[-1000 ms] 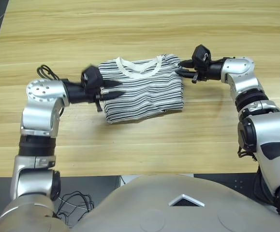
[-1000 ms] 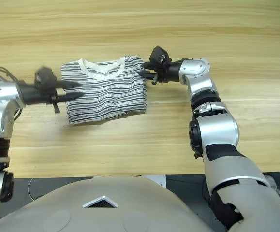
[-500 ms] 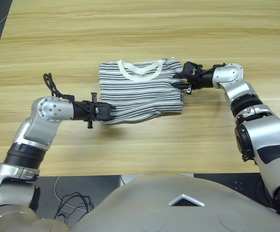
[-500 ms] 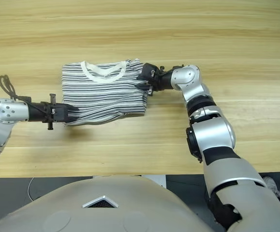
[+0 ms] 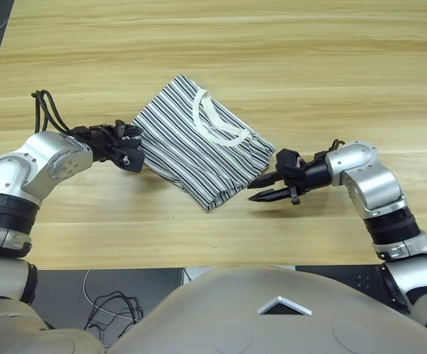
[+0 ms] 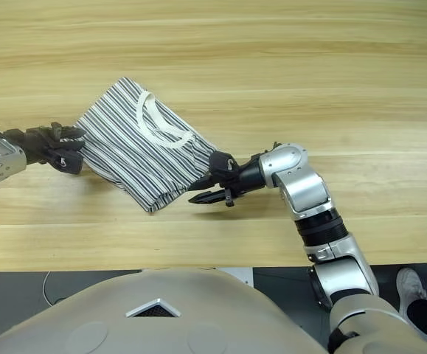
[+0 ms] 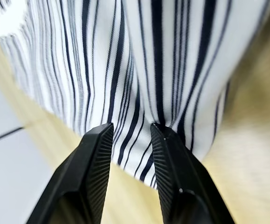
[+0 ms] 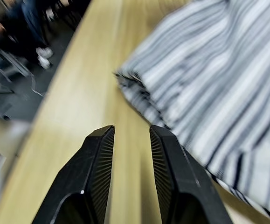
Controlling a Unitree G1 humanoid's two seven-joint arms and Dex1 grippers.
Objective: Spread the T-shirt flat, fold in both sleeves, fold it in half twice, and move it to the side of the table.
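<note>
Pale wood, seen from the head camera: a long light wooden table (image 5: 287, 51), and on it the black-and-white striped T-shirt (image 5: 191, 155). It was folded into a compact rectangle and lay flat but askew, with one corner pointing back toward the robot. Its cream round-neck collar (image 5: 214, 124) faced up on the top layer, toward the far-right side of the bundle. The T-shirt sat a little left of the middle of the stretch of table I could see. The left gripper (image 5: 138, 146) was at the shirt's left corner, touching the cloth. The right gripper (image 5: 259, 193) lay low over the wood just beside the shirt's near-right edge, pointing left and apart from the fabric. I could see its two tips spread with nothing between them.

From the left wrist camera, striped cloth lay right at the front of that gripper, with a folded edge resting on the table. Whether the gripper was grasping the T-shirt or had released it I could not tell.

From the right wrist camera, the black ribbed fingers (image 8: 97, 172) stood parted and released, with bare wood in the gap. The layered corner of the T-shirt lay ahead and off to one side of them, not touching, and the table's edge ran on beyond it
</note>
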